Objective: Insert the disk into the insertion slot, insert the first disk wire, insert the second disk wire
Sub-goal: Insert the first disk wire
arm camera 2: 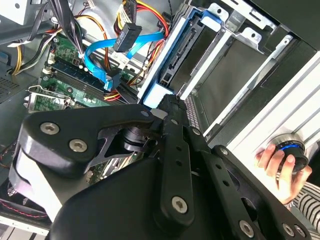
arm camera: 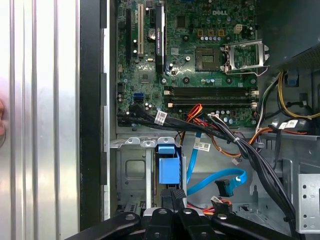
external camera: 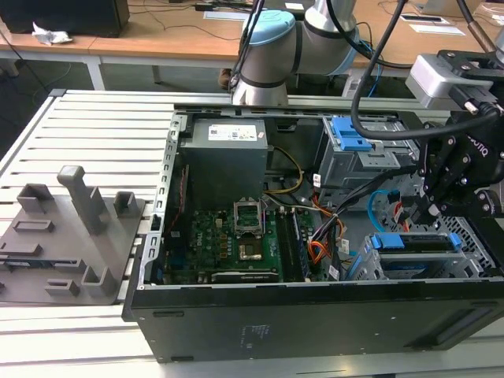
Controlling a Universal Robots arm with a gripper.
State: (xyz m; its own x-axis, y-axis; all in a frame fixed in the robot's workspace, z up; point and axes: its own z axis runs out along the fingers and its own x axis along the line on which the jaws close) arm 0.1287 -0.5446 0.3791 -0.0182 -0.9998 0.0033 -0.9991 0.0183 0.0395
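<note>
The disk (external camera: pixel 416 242), in a blue carrier, sits in the insertion slot (external camera: pixel 368 266), a light grey cage at the exterior view's right. My gripper (external camera: pixel 429 211) hangs just above it. In both wrist views the fingertips (arm camera: pixel 173 193) are shut together and hang a little above the blue end of the disk (arm camera: pixel 167 169) (arm camera 2: pixel 172 52). The first disk wire (arm camera 2: pixel 129 35), a red and yellow bundle with a flat black plug, hangs loose beside the slot (arm camera 2: pixel 235 65). The second disk wire (arm camera 2: pixel 97 62), light blue, loops freely near it (arm camera: pixel 226 176) (external camera: pixel 378 203).
A taller grey cage with a blue latch (external camera: pixel 350 134) stands behind the slot. The motherboard (external camera: pixel 228 240) and power supply (external camera: pixel 227 153) fill the case's left half. A black cable bundle (arm camera: pixel 250 150) crosses near the slot. A person's hand (arm camera 2: pixel 277 165) grips a round knob outside the case.
</note>
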